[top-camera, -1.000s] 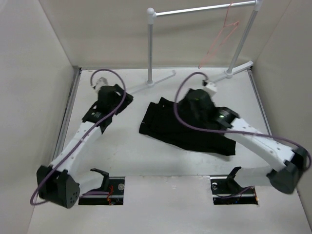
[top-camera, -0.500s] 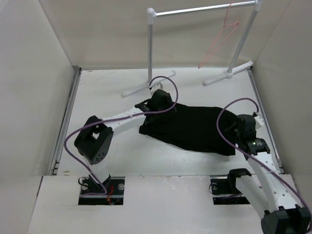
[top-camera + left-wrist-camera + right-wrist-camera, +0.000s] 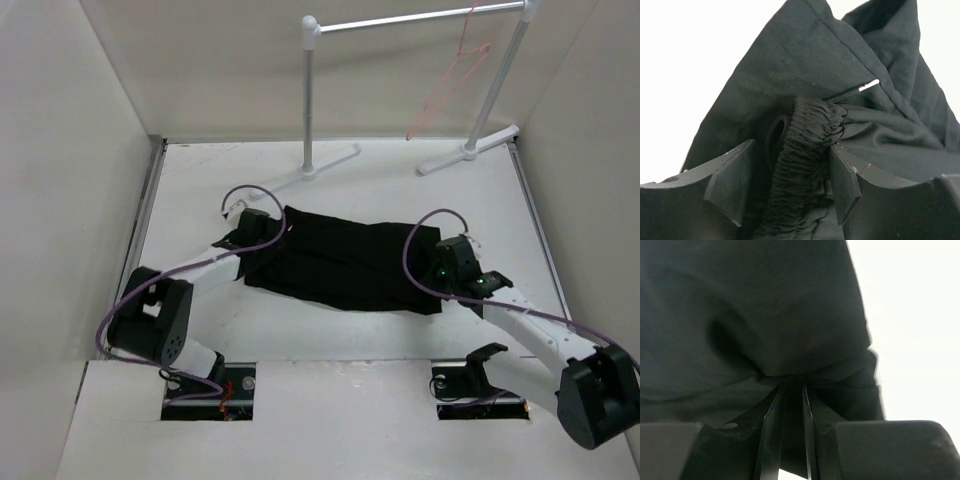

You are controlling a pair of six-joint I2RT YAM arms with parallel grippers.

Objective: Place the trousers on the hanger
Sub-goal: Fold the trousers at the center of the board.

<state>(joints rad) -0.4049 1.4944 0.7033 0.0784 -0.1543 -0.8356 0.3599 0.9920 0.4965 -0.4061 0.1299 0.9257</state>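
Note:
The black trousers (image 3: 345, 265) lie stretched flat across the middle of the table. My left gripper (image 3: 268, 235) is at their left end. In the left wrist view it (image 3: 790, 170) is part open round the bunched elastic waistband (image 3: 807, 130). My right gripper (image 3: 440, 268) is at their right end. In the right wrist view it (image 3: 792, 390) is slightly open at a fold of the black fabric (image 3: 765, 305). The pink-red wire hanger (image 3: 447, 85) hangs from the right part of the rail at the back, far from both grippers.
The white-and-silver rail stand (image 3: 310, 100) stands at the back, with its feet (image 3: 330, 160) on the table behind the trousers. White walls close in the left, right and back sides. Two cut-outs with the arm bases are at the near edge.
The trousers have shifted left and lie more stretched out. My left gripper moved left and nearer, to their left end. My right gripper moved in onto their right end.

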